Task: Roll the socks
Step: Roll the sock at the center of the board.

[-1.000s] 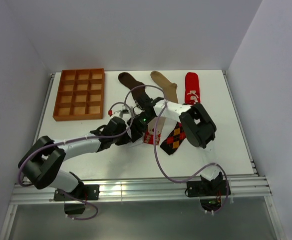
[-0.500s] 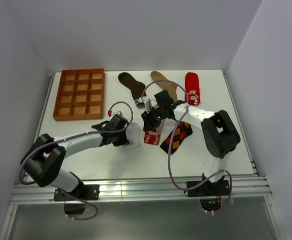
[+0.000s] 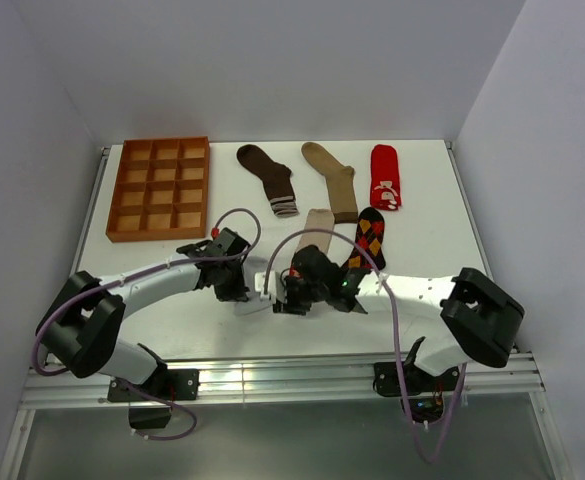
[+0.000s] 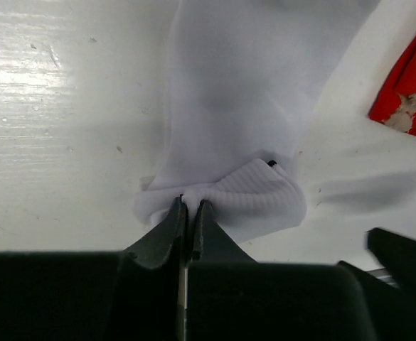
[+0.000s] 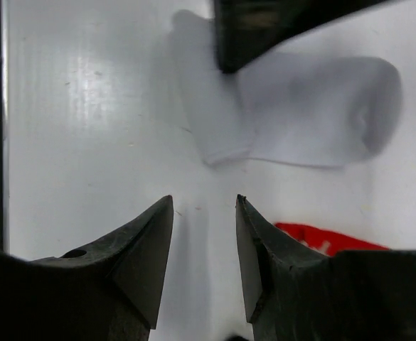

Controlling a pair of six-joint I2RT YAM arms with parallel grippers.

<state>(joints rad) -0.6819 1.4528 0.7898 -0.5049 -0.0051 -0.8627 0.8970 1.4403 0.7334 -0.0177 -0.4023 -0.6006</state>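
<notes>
The left gripper (image 4: 187,207), clamped on the cuff of the white sock (image 4: 243,99) at the near middle of the table (image 3: 452,250), likely anchors it while the right gripper (image 5: 204,220), jaws apart and empty, hovers beside to start rolling.

No lettering, number, brand or label is showing legibly in any of the views. The red sock (image 3: 385,178) at the far side of the table is carrying a white figure, but it is appearing too small to tell whether any letters belong to it. The white sock (image 4: 243,106) is showing only plain and ribbed fabric up close.
</notes>
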